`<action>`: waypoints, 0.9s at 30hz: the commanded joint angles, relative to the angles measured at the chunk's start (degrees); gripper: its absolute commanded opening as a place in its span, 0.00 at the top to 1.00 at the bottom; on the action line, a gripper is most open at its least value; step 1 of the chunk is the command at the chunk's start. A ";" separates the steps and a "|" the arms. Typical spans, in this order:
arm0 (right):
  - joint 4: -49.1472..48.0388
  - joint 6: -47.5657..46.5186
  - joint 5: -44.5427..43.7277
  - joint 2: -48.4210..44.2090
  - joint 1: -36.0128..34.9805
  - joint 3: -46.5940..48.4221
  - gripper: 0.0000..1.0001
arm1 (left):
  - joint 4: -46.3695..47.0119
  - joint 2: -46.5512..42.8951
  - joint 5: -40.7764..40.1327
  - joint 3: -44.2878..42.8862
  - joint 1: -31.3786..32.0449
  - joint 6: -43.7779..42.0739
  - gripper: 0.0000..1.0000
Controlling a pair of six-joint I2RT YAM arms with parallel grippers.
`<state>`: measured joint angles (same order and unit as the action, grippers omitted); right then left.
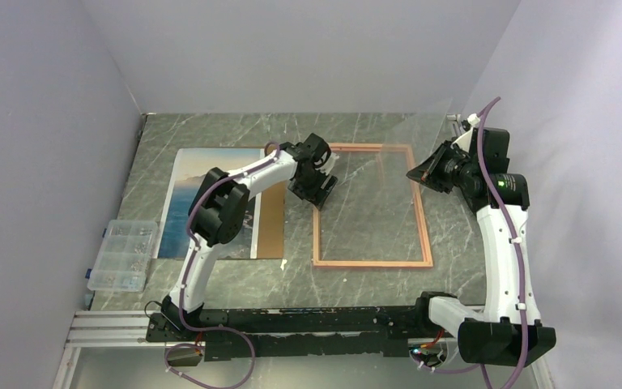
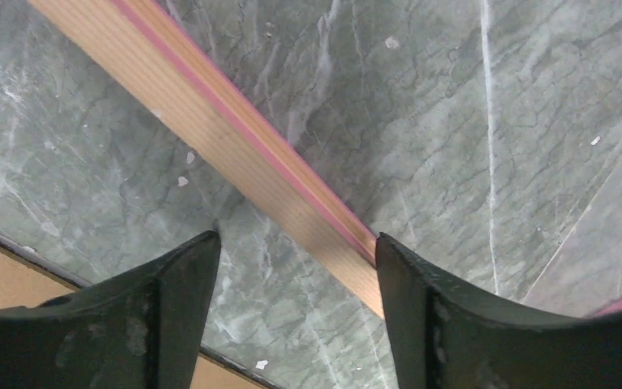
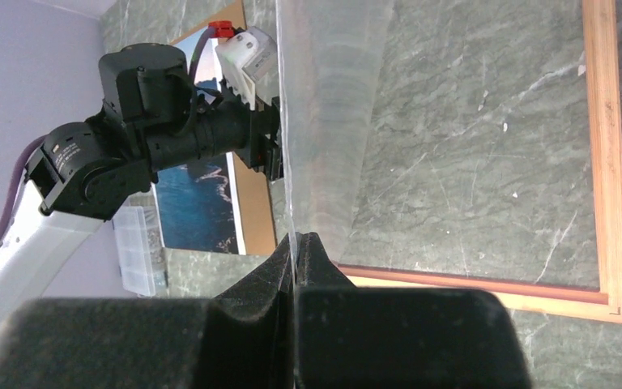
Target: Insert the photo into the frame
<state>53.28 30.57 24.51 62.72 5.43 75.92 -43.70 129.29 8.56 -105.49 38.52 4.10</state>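
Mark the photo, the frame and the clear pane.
photo (image 1: 178, 212): top view, on the blue sea part near its left edge.
frame (image 1: 372, 263): top view, on the middle of its near rail.
clear pane (image 3: 324, 121): right wrist view, on its flat face.

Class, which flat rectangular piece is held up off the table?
The clear pane, pinched by the right fingers; photo, brown board and frame lie flat.

No words, numbers, brand marks, labels or signs can be read on anything in the three views.
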 commanded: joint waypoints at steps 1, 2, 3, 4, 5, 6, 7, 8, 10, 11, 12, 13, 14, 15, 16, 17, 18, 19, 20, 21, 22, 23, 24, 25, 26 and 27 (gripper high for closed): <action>-1.52 -0.09 0.78 -1.65 0.17 2.18 1.00 | 0.28 0.67 -3.44 1.51 0.40 -1.49 0.30; -1.65 0.00 1.00 -1.64 0.11 1.88 1.00 | 0.87 0.15 -4.56 2.46 0.41 -1.89 0.35; -1.87 -0.03 1.41 -1.63 0.12 1.62 1.00 | 1.14 -0.42 -5.41 3.43 0.41 -2.42 0.39; -2.12 0.08 1.67 -1.71 0.13 1.15 1.00 | 1.38 -0.95 -6.24 4.51 0.35 -3.11 0.43; -2.51 0.34 1.95 -1.72 0.12 0.60 1.00 | 2.15 -1.65 -7.19 5.79 0.28 -3.36 0.46; -2.82 0.44 2.22 -1.80 0.11 0.21 1.00 | 3.04 -2.44 -7.84 7.29 0.33 -5.26 0.48; -3.09 0.50 2.33 -1.81 0.12 -0.15 1.00 | 3.70 -3.34 -8.34 8.48 0.30 -5.85 0.50; -3.35 0.63 2.54 -1.83 0.12 -0.42 1.00 | 3.96 -3.92 -8.38 9.36 0.22 -6.43 0.51; -3.82 0.83 2.94 -1.81 0.04 -0.95 1.00 | 4.44 -5.11 -8.38 10.77 0.22 -7.32 0.54; -4.02 0.93 3.10 -1.81 0.02 -1.21 1.00 | 4.74 -5.60 -8.38 11.36 0.22 -7.73 0.57; -4.12 1.12 3.27 -1.73 -0.01 -1.39 1.00 | 4.91 -5.89 -8.38 11.89 0.31 -8.10 0.59; -4.27 1.22 3.26 -1.72 -0.06 -1.65 1.00 | 4.87 -6.20 -8.38 12.33 0.25 -8.51 0.61; -4.38 1.25 3.27 -1.79 -0.15 -1.78 1.00 | 4.92 -6.51 -8.38 12.77 0.24 -8.81 0.63; -4.42 1.31 3.14 -1.81 -0.28 -1.94 1.00 | 4.98 -6.94 -8.29 13.30 0.15 -9.07 0.64; -4.41 1.33 3.09 -1.81 -0.39 -2.03 1.00 | 5.09 -7.22 -8.11 13.77 0.12 -9.08 0.65; -4.41 1.34 2.94 -1.81 -0.56 -2.08 1.00 | 4.91 -7.41 -7.78 14.08 0.10 -9.10 0.66; -4.41 1.35 2.77 -1.76 -0.67 -2.03 1.00 | 4.91 -7.59 -7.69 14.35 0.07 -8.93 0.66; -4.41 1.36 2.62 -1.66 -0.89 -2.17 1.00 | 4.75 -7.65 -7.68 14.43 0.06 -8.68 0.67; -4.45 1.35 2.52 -1.52 -1.05 -2.18 1.00 | 4.57 -7.65 -7.74 14.37 0.04 -8.44 0.68; -4.46 1.36 2.31 -1.39 -1.30 -2.17 1.00 | 4.30 -7.75 -7.76 14.23 0.06 -8.09 0.68; -4.55 1.35 2.08 -1.22 -1.56 -2.23 1.00 | 3.74 -7.85 -7.45 14.10 0.05 -7.62 0.67; -4.54 1.36 1.71 -1.01 -1.89 -2.26 1.00 | 3.59 -8.29 -7.12 14.01 0.06 -7.21 0.63; -4.52 1.41 1.13 -0.75 -2.21 -2.25 1.00 | 3.36 -8.84 -6.72 13.89 0.02 -6.81 0.59; -4.58 1.34 0.59 -0.49 -2.66 -2.22 1.00 | 3.07 -9.60 -6.14 13.60 -0.01 -6.48 0.52; -4.58 1.28 -0.16 -0.23 -3.03 -2.08 1.00 | 2.49 -10.40 -5.57 12.88 -0.16 -6.01 0.43; -4.58 1.28 -0.69 0.08 -3.44 -1.72 1.00 | 1.62 -11.47 -4.98 11.83 -0.52 -5.58 0.34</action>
<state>52.23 31.31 25.56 62.57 3.25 73.41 -37.17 122.06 1.69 -92.68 38.13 -1.67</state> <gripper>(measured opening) 0.010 0.538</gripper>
